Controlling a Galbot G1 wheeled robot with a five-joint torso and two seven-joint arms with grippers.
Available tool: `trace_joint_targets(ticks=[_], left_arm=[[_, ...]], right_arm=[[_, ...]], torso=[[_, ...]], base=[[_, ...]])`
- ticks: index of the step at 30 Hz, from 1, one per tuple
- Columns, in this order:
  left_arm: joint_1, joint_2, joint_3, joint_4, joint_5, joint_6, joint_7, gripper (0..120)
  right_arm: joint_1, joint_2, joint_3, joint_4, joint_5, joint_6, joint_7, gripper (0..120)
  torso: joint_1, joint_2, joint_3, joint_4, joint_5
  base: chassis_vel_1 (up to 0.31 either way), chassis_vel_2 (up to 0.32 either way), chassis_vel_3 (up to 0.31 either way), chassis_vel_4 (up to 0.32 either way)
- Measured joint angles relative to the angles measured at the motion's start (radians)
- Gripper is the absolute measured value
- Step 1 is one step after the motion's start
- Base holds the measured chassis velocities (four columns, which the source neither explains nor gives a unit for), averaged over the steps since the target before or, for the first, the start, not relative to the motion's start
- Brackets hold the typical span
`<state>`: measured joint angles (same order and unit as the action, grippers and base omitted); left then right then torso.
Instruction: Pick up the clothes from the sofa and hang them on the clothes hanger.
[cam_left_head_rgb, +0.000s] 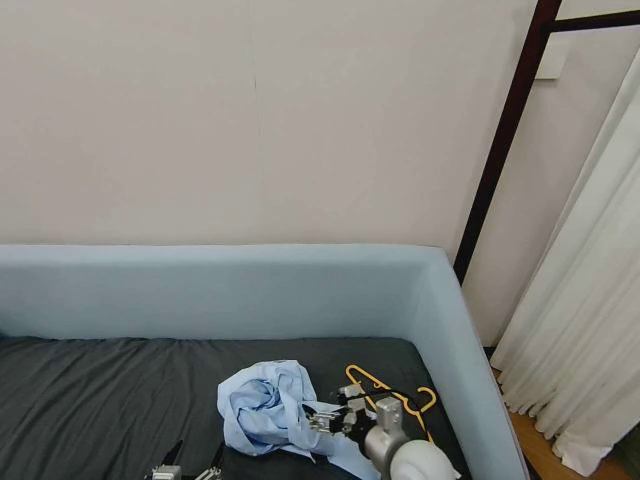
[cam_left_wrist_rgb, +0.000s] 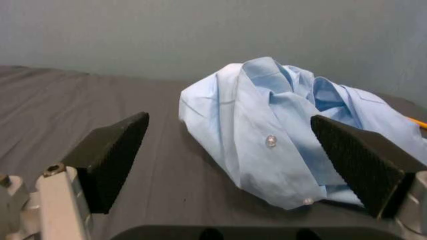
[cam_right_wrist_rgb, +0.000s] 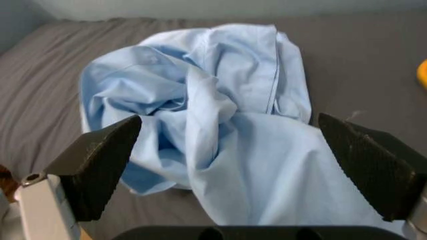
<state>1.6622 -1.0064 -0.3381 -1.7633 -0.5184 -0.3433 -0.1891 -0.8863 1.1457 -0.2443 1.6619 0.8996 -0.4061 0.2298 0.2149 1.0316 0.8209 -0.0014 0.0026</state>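
A crumpled light-blue shirt (cam_left_head_rgb: 262, 405) lies on the sofa's dark grey seat (cam_left_head_rgb: 100, 400). A yellow hanger (cam_left_head_rgb: 392, 384) rests just to the shirt's right, partly under my right arm. My right gripper (cam_left_head_rgb: 322, 418) is open at the shirt's right edge. In the right wrist view the shirt (cam_right_wrist_rgb: 220, 115) spreads between and beyond the open right gripper (cam_right_wrist_rgb: 230, 119), whether touching I cannot tell. My left gripper (cam_left_head_rgb: 190, 465) is held above the seat, left of the shirt. In the left wrist view the left gripper (cam_left_wrist_rgb: 230, 122) is open, the shirt (cam_left_wrist_rgb: 267, 125) a short way ahead.
The sofa's pale blue backrest (cam_left_head_rgb: 220, 290) and right armrest (cam_left_head_rgb: 470, 370) enclose the seat. A dark clothes-rack pole (cam_left_head_rgb: 500, 140) leans up at the right, with a crossbar at the top. White curtains (cam_left_head_rgb: 590, 330) hang at the far right. A plain wall stands behind.
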Motion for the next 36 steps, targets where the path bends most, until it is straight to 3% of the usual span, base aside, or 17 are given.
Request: trace_joint_targets(ticks=[6,14,22,28,29,36], left_arm=[[-0.01,-0.004,0.006,0.001,0.002,0.003,-0.001,96],[-0.015,-0.011,0.009,0.003,0.002,0.004,-0.001,96],[-0.015,-0.013,0.003,0.005,-0.001,0.005,-0.003,96],[-0.015,-0.013,0.001,0.005,-0.005,0.005,-0.004,96],[-0.016,-0.013,0.0,0.007,-0.006,0.005,-0.005,96],[-0.025,-0.013,0.002,0.014,-0.019,0.005,-0.008,96]], right_arm=[[0.07,0.063,-0.018,-0.083,0.106,-0.033,0.066,100],[0.117,0.117,-0.039,-0.17,0.113,-0.049,0.072,100],[0.145,0.179,-0.059,-0.25,0.129,-0.096,0.056,70],[0.151,0.187,-0.059,-0.259,0.131,-0.101,0.062,55],[0.154,0.187,-0.06,-0.265,0.131,-0.101,0.065,47],[0.159,0.173,-0.067,-0.267,0.122,-0.093,0.067,20]], torso=[[0.0,0.0,0.0,-0.0001,-0.0002],[0.0,0.0,0.0,0.0,-0.0001],[0.0,0.0,0.0,0.0001,0.0],[0.0,0.0,0.0,0.0,0.0001],[0.0,0.0,0.0,0.0,0.0001],[0.0,0.0,0.0,0.0,0.0001]], base=[[0.0,0.0,0.0,0.0],[0.0,0.0,0.0,0.0],[0.0,0.0,0.0,0.0],[0.0,0.0,0.0,0.0],[0.0,0.0,0.0,0.0],[0.0,0.0,0.0,0.0]])
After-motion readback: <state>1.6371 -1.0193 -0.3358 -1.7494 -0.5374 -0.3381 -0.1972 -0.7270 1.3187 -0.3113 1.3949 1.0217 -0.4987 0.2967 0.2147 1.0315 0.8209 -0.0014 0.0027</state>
